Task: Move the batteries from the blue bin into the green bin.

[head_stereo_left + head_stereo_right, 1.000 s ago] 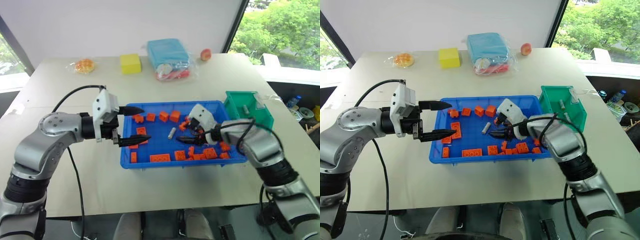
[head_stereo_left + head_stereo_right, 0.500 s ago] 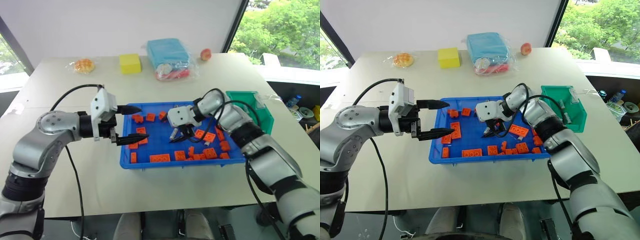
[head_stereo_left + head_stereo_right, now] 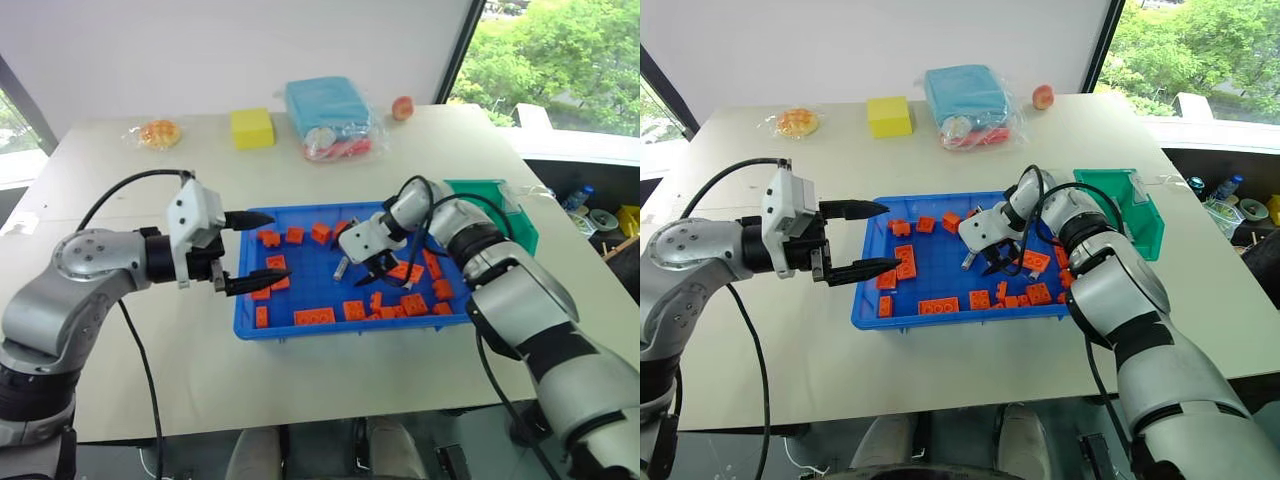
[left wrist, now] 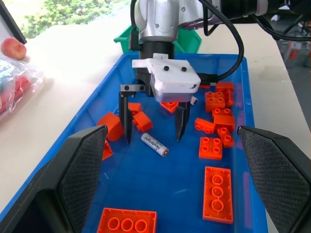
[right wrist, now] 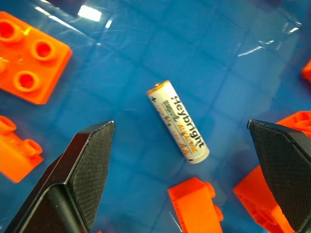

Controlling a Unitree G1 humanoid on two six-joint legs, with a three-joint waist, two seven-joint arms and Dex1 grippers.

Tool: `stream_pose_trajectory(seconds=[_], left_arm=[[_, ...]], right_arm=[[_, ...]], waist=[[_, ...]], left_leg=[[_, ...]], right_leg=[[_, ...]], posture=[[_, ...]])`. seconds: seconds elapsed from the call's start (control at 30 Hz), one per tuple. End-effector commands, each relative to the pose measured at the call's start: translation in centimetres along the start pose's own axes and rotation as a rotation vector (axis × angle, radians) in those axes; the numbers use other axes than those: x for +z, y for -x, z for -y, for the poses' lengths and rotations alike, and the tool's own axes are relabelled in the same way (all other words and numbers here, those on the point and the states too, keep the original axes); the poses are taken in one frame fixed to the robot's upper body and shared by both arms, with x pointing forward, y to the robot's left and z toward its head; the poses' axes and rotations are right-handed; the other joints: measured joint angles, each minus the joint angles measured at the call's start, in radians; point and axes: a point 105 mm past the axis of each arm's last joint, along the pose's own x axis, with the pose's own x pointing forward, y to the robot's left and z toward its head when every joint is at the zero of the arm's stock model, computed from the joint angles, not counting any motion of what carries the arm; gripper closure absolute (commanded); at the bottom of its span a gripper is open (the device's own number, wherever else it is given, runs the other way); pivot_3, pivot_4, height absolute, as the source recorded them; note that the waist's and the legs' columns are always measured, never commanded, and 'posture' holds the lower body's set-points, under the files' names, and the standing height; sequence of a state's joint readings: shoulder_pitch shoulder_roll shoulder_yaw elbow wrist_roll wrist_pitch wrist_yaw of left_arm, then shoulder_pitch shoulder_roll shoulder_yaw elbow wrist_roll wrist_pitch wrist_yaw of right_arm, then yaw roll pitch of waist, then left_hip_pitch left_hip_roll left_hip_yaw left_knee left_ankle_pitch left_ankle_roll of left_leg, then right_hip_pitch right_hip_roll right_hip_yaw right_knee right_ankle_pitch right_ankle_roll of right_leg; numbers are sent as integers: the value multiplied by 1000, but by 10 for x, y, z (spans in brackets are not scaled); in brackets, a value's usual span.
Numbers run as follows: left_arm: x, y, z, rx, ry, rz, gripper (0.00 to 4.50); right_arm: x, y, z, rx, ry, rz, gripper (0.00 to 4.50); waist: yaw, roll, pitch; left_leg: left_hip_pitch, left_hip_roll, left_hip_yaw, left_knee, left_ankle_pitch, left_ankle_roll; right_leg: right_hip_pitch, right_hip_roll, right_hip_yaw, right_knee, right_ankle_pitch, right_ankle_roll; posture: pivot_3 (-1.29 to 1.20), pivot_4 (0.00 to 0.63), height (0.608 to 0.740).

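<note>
surface [image 3: 420, 150] | blue bin [image 3: 300, 325] at centre, green bin [image 3: 520, 215] at its 3 o'clock | left gripper [image 3: 262, 248] fingers apart, idle at bin's 9 o'clock | right gripper [image 4: 153, 122] fingers apart, straddling battery [image 4: 155, 144] | advice: descend straight, clamp mid-length, avoid orange bricks [image 4: 214, 194]

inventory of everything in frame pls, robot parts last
table: one, beige, under everything
blue bin: one, blue, table centre
bricks: many, orange, scattered in the blue bin
batteries: two, silver-grey, lying on the blue bin's floor, one between the right gripper's open fingers
green bin: one, green, right of the blue bin
block: one, yellow, far side
wrapped package: one, light blue, far side
bun: one, orange, bagged, far left
fruit: one, red, far right
left gripper: open, at the blue bin's left edge
right gripper: open, over one battery
</note>
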State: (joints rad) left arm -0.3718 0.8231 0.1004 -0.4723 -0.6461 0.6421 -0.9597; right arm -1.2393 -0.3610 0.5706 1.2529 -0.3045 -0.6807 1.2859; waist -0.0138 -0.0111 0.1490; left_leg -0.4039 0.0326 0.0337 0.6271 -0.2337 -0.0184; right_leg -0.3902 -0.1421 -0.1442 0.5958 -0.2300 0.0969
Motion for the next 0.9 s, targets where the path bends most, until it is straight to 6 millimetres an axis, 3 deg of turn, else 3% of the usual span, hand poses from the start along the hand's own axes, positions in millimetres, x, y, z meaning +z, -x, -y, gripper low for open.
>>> stream_pose_trajectory(seconds=[0.03, 0.1, 0.2, 0.43, 0.7, 0.8, 0.9], left_arm=[[10, 3, 0, 8, -42, 23, 0], [10, 2, 0, 5, -44, 24, 0], [10, 1, -1, -3, -44, 25, 0], [7, -2, -1, -49, -33, 18, 0], [-1, -5, -3, -96, -4, 9, 0], [-4, -8, -1, -122, 13, 18, 0], [-7, -14, 2, -155, 27, 26, 0]], right_arm=[[1, -5, 2, -25, 12, -4, 10], [-1, -10, -2, -27, -4, 7, 10], [-2, -14, -12, -2, -37, 42, 889], [0, -14, -35, 43, -171, 204, 4456], [6, 23, -42, -248, -414, 348, 4470], [2, 50, -51, -445, -613, 329, 4470], [-24, 94, -53, -812, -883, 265, 4470]], waist=[[0, 0, 0], [0, 0, 0], [0, 0, 0], [0, 0, 0], [14, 2, 1], [23, 3, 2], [29, 2, 1]], left_leg=[[1, 0, 0, 0, 0, 0], [2, 0, 0, 0, 0, 0], [3, 0, 0, 0, 0, 0], [8, 1, 0, -1, 0, 0], [11, 1, -1, -1, -1, -1], [10, 1, 0, -1, -2, -1], [9, 1, 0, -1, -2, -2]], right_leg=[[1, 0, 0, 0, 0, 0], [1, 0, 0, 0, 0, 0], [1, 0, 1, 0, 0, 0], [8, 1, 2, 0, 0, 0], [12, 1, 3, -2, -1, -1], [9, 1, 4, -1, -3, -3], [6, 1, 4, -1, -3, -3]], posture=[[0, 150, 704], [0, 150, 704], [0, 150, 704], [0, 150, 704], [0, 150, 704], [0, 150, 704], [0, 150, 704]])
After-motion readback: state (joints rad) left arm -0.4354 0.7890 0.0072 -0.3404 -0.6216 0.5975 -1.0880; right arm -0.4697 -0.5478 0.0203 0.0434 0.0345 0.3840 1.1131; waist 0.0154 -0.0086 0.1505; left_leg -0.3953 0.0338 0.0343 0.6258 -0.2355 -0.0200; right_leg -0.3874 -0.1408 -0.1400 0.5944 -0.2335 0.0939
